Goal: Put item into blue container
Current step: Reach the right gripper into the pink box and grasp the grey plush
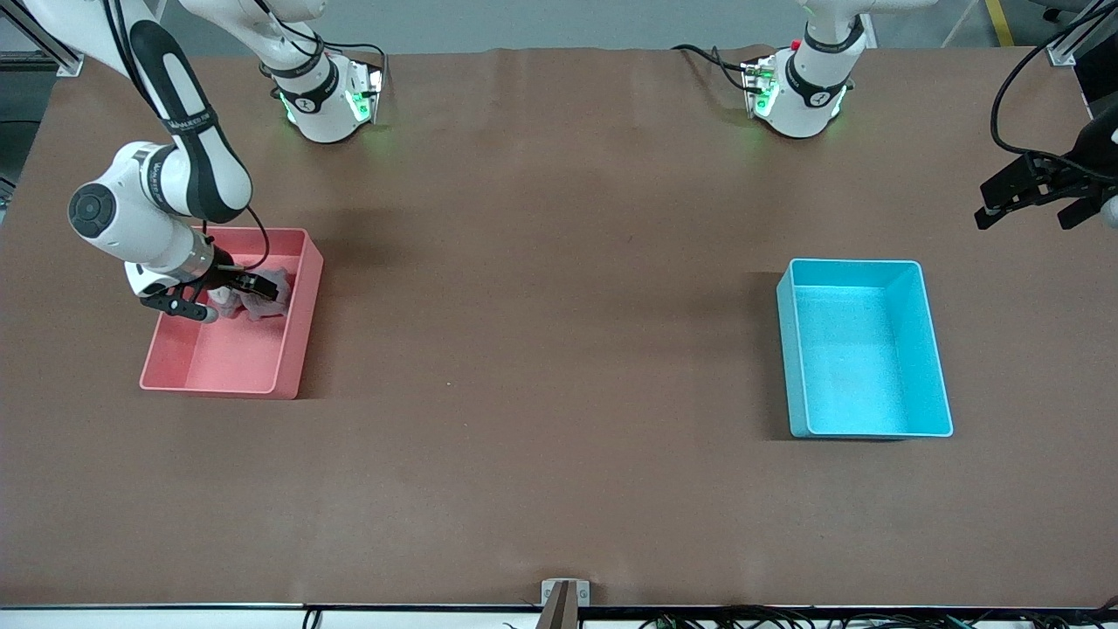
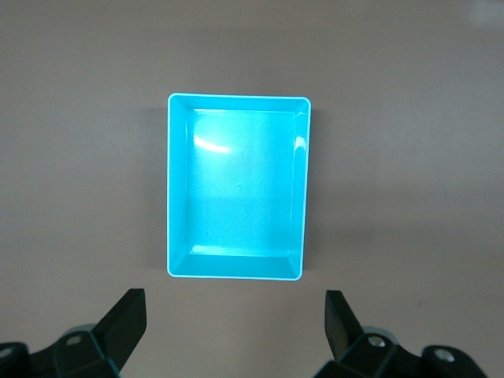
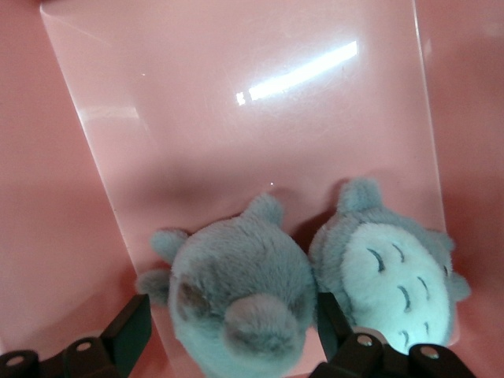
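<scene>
Right tool (image 1: 234, 295), mid-left of frame, spread around plush (image 3: 244, 303) in pink bin (image 1: 301, 336): close squarely on body, lift clear before crossing to blue container (image 1: 935, 349). Left tool (image 1: 1035, 199) waits released, upper right.

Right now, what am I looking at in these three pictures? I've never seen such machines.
Two robot arms stand at a brown table. One picture looks down from across it; the other two come from cameras on each arm's wrist. The right gripper is down in the pink bin, its jaws open around a grey plush toy, not yet clamped; a second plush lies beside it. The left gripper waits open above the empty blue container.
</scene>
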`<action>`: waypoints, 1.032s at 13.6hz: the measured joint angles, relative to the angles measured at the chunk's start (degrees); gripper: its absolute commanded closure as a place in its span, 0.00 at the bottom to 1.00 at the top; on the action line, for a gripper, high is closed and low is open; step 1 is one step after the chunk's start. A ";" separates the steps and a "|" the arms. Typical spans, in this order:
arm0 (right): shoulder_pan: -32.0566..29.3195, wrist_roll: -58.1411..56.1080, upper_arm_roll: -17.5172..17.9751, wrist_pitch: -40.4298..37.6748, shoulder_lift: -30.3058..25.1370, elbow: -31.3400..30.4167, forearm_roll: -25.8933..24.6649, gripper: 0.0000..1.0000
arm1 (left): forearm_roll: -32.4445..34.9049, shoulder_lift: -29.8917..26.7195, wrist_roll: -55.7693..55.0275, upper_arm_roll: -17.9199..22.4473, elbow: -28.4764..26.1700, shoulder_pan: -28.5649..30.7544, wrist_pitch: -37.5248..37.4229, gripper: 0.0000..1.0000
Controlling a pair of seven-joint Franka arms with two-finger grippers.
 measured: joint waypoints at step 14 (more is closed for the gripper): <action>-0.02 0.39 -0.13 1.53 1.75 -0.87 0.03 0.12 | 0.00 0.00 0.00 0.02 0.00 0.00 0.00 0.00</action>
